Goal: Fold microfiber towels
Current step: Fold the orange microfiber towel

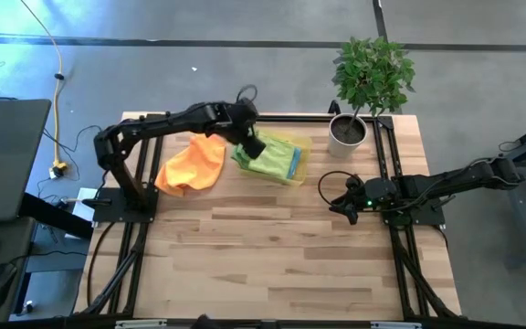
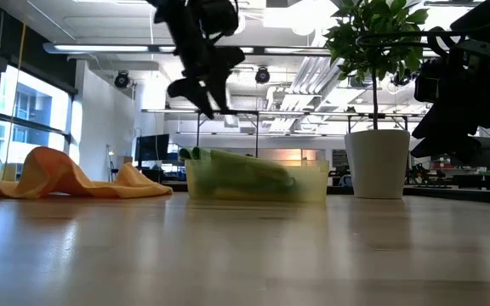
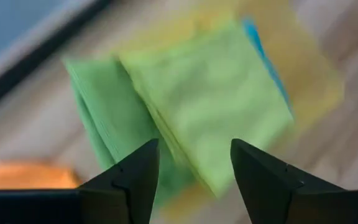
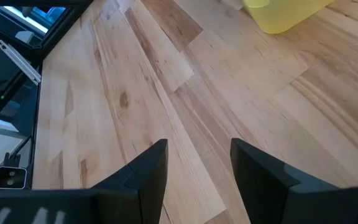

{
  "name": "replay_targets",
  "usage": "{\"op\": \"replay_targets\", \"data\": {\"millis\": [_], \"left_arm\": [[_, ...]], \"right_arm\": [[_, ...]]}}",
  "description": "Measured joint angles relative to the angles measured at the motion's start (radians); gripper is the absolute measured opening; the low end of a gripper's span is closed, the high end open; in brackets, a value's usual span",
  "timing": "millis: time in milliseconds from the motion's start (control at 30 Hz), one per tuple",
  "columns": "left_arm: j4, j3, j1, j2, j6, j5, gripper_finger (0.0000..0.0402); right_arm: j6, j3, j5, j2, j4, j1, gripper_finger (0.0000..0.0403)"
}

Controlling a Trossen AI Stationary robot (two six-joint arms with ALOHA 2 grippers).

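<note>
A shallow yellow tray (image 1: 301, 175) at the table's far middle holds folded towels: light green ones (image 1: 265, 157) on top, a teal blue edge (image 1: 294, 163) and yellow beneath. An orange towel (image 1: 193, 166) lies crumpled on the table left of the tray. My left gripper (image 1: 252, 146) is open and empty, hovering above the tray's left end, over the green towels (image 3: 197, 106). My right gripper (image 1: 345, 208) is open and empty, above the table right of centre.
A potted plant (image 1: 359, 91) in a white pot (image 1: 347, 133) stands at the far right, just right of the tray. The wooden table's near half (image 1: 272, 265) is bare. A black frame rail (image 1: 383, 155) runs along the right side.
</note>
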Motion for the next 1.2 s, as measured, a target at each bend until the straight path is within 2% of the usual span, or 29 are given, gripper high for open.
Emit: {"op": "replay_targets", "data": {"millis": [100, 233, 333, 400, 533, 733, 833, 1000, 1200], "left_arm": [[-0.172, 0.0, -0.042, -0.001, 0.001, -0.027, 0.0179], [-0.464, -0.019, -0.098, -0.002, 0.016, -0.152, 0.0164], [-0.606, -0.075, -0.142, -0.006, -0.014, -0.226, 0.0154], [-0.645, -0.129, -0.162, -0.02, -0.024, -0.265, 0.015], [-0.585, -0.268, -0.168, -0.027, 0.006, -0.269, 0.014], [-0.313, -0.448, -0.113, -0.025, -0.03, -0.155, 0.0117], [-0.206, -0.519, -0.085, -0.023, -0.08, -0.14, 0.0106], [-0.095, -0.595, -0.068, -0.023, -0.13, -0.071, 0.0091], [-0.049, -0.616, -0.153, -0.029, -0.178, -0.034, 0.0075]], "right_arm": [[0.0, 0.0, 0.0, 0.0, 0.0, 0.0, 0.0167], [0.0, 0.0, 0.0, 0.0, 0.0, 0.0, 0.0167], [0.0, 0.0, 0.0, 0.0, 0.0, 0.0, 0.0167], [0.0, 0.0, 0.0, 0.0, 0.0, 0.0, 0.0167], [0.0, 0.0, 0.0, 0.0, 0.0, 0.0, 0.0167], [0.0, 0.0, 0.0, 0.0, -0.004, 0.0, 0.0167], [0.0, 0.0, 0.0, 0.0, -0.004, 0.0, 0.0167], [0.0, 0.0, 0.0, 0.0, -0.004, 0.0, 0.0167], [0.0, 0.0, 0.0, 0.0, -0.004, 0.0, 0.0167]]}}
